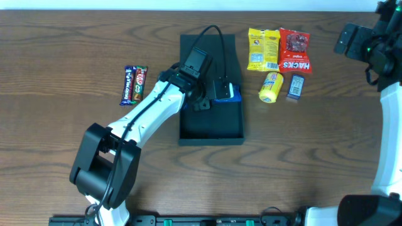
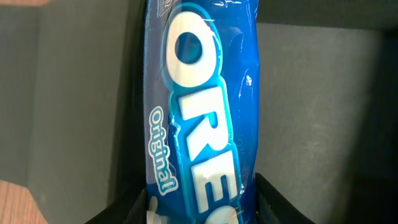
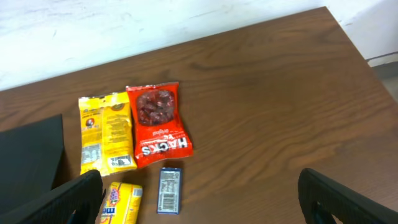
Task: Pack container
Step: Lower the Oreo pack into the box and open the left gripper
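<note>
Left claw (image 1: 217,90) first: jaws drawn partway in and clamped on a blue Oreo packet (image 2: 199,112). In the left wrist view the packet runs lengthwise down the middle of the picture, and a dark finger (image 2: 124,210) flanks it low on each side. From overhead the packet pokes out on the right of the claw, above the right half of the container (image 1: 210,125). Whether it touches the floor of the box, I can't tell.

The container sits mid-table, dark and unmarked. Its open tray is on the near side and its flap lid (image 1: 207,45) is laid back flat on the far side, with a black cable looping over the lid.

Out to the left, well apart from the box, two chocolate bars lie side by side: a Dairy Milk bar (image 1: 128,85) and a KitKat (image 1: 141,76).

Out to the right of the lid, a yellow packet (image 1: 262,49) lies edge to edge with a red Hacks packet (image 1: 294,50). Nearer than those is a small yellow pack (image 1: 271,86), with a small blue-and-silver pack (image 1: 296,86) just beside it.

Right claw (image 1: 349,39) is up at the far right over the brown table (image 1: 326,157) — jaws spread wide, nothing between them.
</note>
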{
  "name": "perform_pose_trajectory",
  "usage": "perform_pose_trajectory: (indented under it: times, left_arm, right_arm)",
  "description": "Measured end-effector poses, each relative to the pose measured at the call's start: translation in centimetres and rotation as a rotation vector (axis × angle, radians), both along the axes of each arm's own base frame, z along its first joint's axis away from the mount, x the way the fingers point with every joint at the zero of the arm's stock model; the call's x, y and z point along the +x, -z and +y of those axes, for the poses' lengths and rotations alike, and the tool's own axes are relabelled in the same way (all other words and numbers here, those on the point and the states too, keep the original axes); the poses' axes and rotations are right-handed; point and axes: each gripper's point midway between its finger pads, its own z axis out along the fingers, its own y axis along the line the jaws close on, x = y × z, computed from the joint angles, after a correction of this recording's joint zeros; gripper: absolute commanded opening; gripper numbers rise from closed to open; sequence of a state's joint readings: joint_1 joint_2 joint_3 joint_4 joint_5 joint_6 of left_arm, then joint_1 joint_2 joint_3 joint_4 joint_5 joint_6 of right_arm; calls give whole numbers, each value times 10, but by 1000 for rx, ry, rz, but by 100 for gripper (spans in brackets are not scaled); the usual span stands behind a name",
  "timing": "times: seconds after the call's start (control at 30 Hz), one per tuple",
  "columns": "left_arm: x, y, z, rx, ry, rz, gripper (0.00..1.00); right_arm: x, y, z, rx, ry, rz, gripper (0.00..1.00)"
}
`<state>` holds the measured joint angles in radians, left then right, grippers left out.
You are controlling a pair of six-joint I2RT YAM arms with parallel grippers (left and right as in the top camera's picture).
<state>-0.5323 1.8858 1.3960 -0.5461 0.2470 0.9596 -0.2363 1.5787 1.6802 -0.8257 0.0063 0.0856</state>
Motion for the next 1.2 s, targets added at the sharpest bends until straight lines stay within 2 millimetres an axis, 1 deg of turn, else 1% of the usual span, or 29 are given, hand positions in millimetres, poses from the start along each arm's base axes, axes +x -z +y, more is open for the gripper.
perform_pose_trajectory:
  times: [0.17, 0.33, 0.43, 0.5, 0.53, 0.6, 0.63, 0.7, 0.73, 0.77, 0.83, 1.2]
  left_arm:
    - [5, -2, -2, -37, -12, 0, 7]
    - [3, 13, -3, -32, -10, 37, 9]
    - [3, 15, -3, -29, -10, 42, 9]
    - [3, 15, -3, -29, -10, 42, 11]
    - [3, 15, -3, -29, -10, 42, 15]
    - [3, 15, -3, -28, -10, 41, 45]
    - [3, 15, -3, -28, -11, 41, 66]
    - [4, 16, -2, -22, -12, 37, 82]
    - [4, 16, -2, -19, -14, 35, 88]
    - [5, 16, -1, -12, -15, 30, 97]
    - [5, 17, 1, -5, -21, 31, 95]
    - [14, 14, 1, -4, -38, -7, 96]
  right_arm:
    - [0, 0, 2, 8, -9, -2, 99]
    - [-1, 1, 3, 12, -11, 5, 99]
    - [-1, 1, 3, 12, -11, 5, 99]
    - [-1, 1, 3, 12, -11, 5, 99]
    - [-1, 1, 3, 12, -11, 5, 99]
    - [-1, 1, 3, 12, -11, 5, 99]
    - [-1, 1, 3, 11, -11, 5, 99]
    - [-1, 1, 3, 12, -11, 5, 99]
    - [-1, 1, 3, 12, -10, 5, 99]
    - [-1, 1, 3, 12, -11, 5, 99]
    - [-1, 1, 3, 12, -11, 5, 99]
    - [-1, 2, 3, 13, -11, 10, 99]
